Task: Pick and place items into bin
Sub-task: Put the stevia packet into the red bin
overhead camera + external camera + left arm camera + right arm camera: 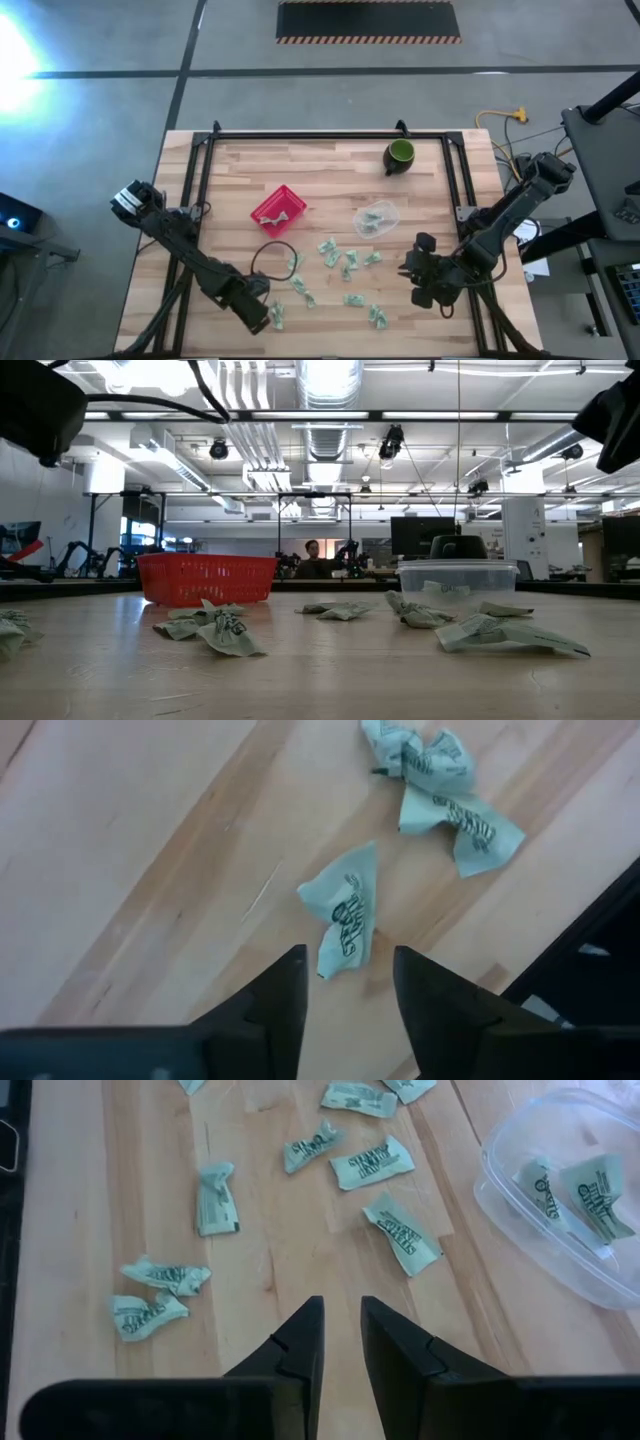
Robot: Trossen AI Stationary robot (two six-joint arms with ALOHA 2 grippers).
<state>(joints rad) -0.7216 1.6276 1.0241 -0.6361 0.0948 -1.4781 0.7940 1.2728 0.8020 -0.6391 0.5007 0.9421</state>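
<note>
— Pale wooden plank bench (pixel 330 170) under me, workshop behind. Where is your left tool?

— My left tool (pixel 345 982) hangs near the bench's front edge, fingers apart with nothing between them. One small pale green-and-white crinkly wrapped piece (pixel 345 910) lies just beyond the fingertips, flat on the wood, with two more crumpled ones (pixel 440 780) a little farther on.

— And the right?

— My right tool (pixel 340 1345) is over bare wood, fingers close together with a narrow gap, empty. Wrapped pieces are scattered ahead of it (pixel 385 1160), twisted at the ends with dark print. Two lie inside the clear plastic tub (pixel 500 1200), and one in the small red mesh basket (pixel 278 210).
</note>
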